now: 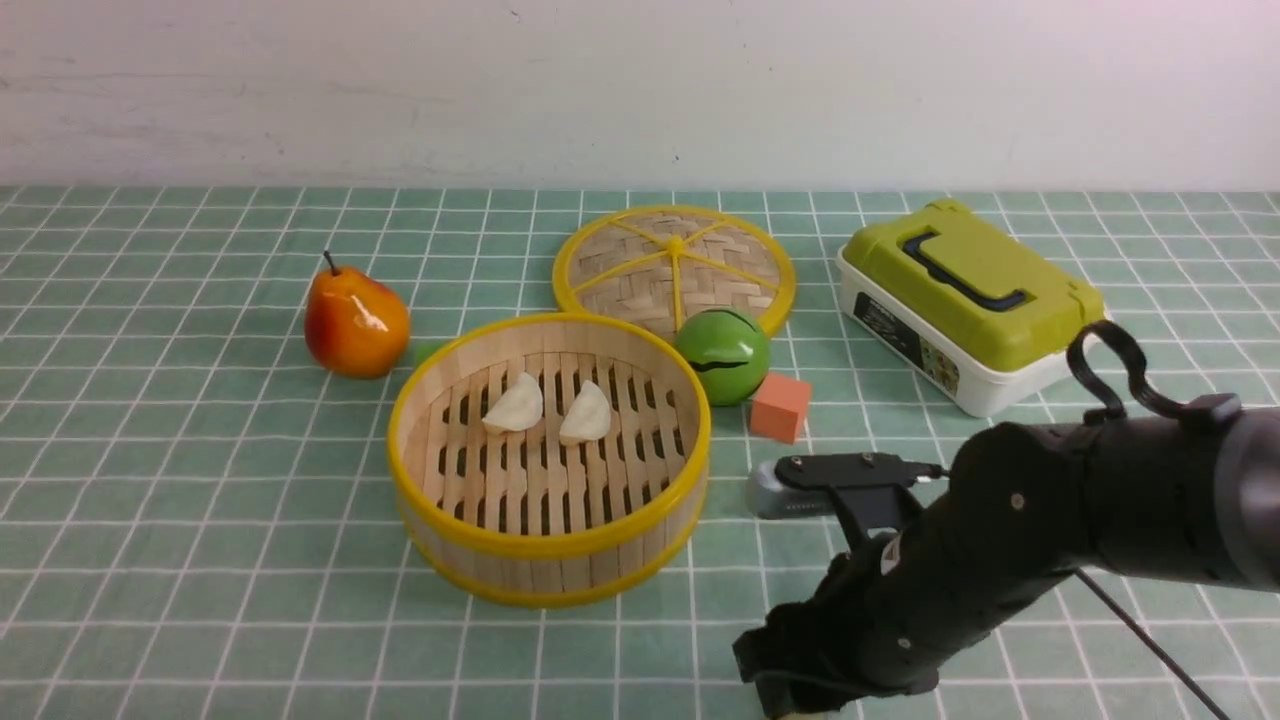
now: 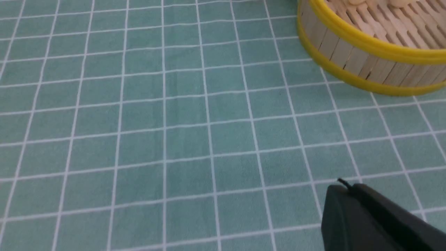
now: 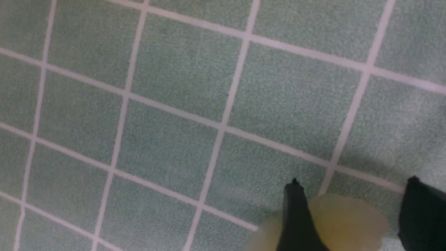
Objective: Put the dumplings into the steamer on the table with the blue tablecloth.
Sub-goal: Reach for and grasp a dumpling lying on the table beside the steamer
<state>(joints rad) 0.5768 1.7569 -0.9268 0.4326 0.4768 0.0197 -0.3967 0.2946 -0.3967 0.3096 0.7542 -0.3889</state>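
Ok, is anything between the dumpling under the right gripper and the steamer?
Nothing visible. The dumpling lies on the tablecloth between the right gripper's open jaws, and only bare cloth separates it from the steamer. The steamer's own near wall must be cleared; the orange block and green ball stand farther back, off that line.

My feed: tablecloth point(image 1: 200, 560) teal-green, thin white grid. Steamer point(image 1: 560, 572) pale wood, slatted, yellow rims; two dumplings point(image 1: 515, 405) inside whitish. Lid point(image 1: 640, 270) woven tan, yellow rim and spokes. Pear point(image 1: 356, 322) red-orange into yellow. Ball point(image 1: 722, 352) green, black wavy line. Cube point(image 1: 780, 406) salmon-orange. Box point(image 1: 965, 300) lime-green top, white base, black handle. My right wrist camera: another dumpling point(image 3: 348, 223), pale yellowish.
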